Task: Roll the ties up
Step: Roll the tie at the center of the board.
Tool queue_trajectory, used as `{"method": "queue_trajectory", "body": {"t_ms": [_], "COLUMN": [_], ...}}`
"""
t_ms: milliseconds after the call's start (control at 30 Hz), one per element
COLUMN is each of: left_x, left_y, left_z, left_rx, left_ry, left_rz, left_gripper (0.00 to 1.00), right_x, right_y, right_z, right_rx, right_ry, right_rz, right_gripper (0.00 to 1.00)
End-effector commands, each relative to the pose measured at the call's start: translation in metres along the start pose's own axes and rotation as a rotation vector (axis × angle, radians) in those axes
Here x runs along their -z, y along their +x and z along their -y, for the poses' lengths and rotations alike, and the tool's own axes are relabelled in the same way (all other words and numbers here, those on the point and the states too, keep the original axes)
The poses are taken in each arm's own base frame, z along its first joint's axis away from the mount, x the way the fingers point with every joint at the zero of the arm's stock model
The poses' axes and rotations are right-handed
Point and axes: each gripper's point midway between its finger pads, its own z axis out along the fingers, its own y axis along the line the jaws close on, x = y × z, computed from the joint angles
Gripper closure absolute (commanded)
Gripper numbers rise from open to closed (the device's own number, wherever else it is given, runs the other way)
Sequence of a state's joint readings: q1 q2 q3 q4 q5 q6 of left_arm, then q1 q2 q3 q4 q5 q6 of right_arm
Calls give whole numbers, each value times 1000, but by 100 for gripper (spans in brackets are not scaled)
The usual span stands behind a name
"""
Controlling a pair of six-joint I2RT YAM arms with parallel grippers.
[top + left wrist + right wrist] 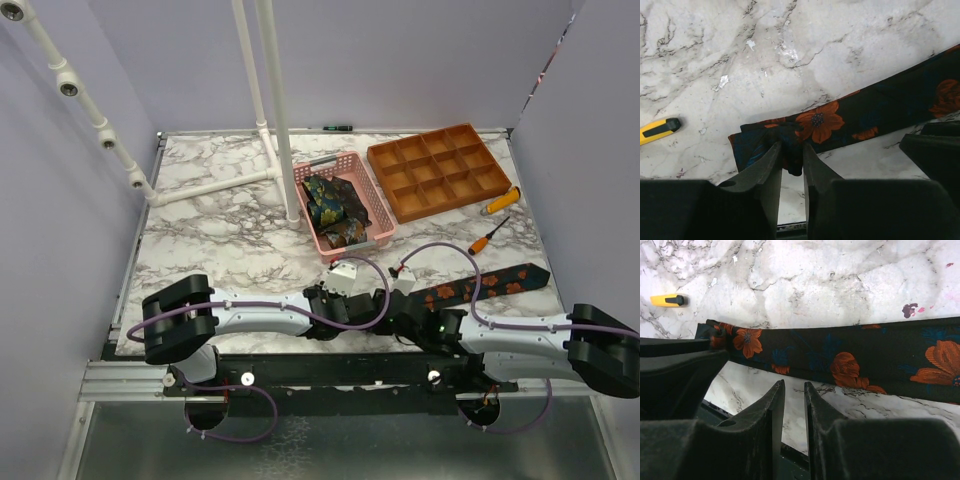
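You are working on a white marble desk (220,240) closed in by pale lilac walls (420,60). Both arms reach in from the near edge and meet near its middle.

Your left pincer (791,147) is clenched on the tie (850,347). The narrow end is folded back on itself, and that dark fold sits pinched between the two fingertips, which are close together. From there the tie runs flat across the desk to your right and slightly away from you, showing orange-red flowers on dark cloth, and its wide end lies near the right edge.

Your right pincer (794,385) is just beside the left one, on its right. Its jaws stand a narrow gap apart with nothing between them. The tips sit just short of the tie's near edge, and the strip passes crosswise right beyond them. You cannot tell from these views whether the tips touch the desk.

Beyond the tie's wide end lies a screwdriver (490,238) with an orange handle. A second tool (498,203) with a yellow-orange handle lies a little farther back.

Farther out, behind the pincers, a pink basket (378,212) holds loosely bunched ties (330,205), dark with yellow-green and blue patterning. To its right is an orange tray (438,170) of square compartments, set at an angle. A white pipe frame (280,110) rises at the back left.
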State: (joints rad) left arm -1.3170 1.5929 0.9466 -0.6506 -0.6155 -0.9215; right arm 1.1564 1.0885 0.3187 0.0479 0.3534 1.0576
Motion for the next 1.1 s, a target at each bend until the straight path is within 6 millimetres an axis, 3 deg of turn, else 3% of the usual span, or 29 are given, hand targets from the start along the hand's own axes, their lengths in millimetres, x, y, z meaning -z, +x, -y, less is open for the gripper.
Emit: {"method": "queue_trajectory", "body": {"t_ms": [0, 167, 400, 633, 833, 933, 1067], "left_x": [7, 15, 32, 64, 65, 65, 64], "left_y": [-13, -18, -23, -40, -36, -32, -23], "left_z": [19, 21, 12, -28, -61, -69, -76], "left_rx": [22, 46, 119, 300, 499, 643, 789], "left_ry": [61, 94, 145, 220, 310, 407, 520], "left_rz": [24, 34, 57, 197, 304, 356, 395], "left_gripper": [70, 53, 42, 33, 28, 27, 27], "right_x": [2, 2, 4, 0, -12, -23, -33], "right_y": [0, -2, -3, -7, -15, -13, -11], "right_z": [13, 11, -9, -57, -95, -98, -87], "right_rx": [-6, 4, 21, 66, 87, 81, 47], "right_ry": [42, 36, -29, -141, -184, -144, -73], "right_rz": [14, 15, -10, -66, -84, -106, -118], "right_gripper": [72, 70, 63, 54, 50, 50, 51]}}
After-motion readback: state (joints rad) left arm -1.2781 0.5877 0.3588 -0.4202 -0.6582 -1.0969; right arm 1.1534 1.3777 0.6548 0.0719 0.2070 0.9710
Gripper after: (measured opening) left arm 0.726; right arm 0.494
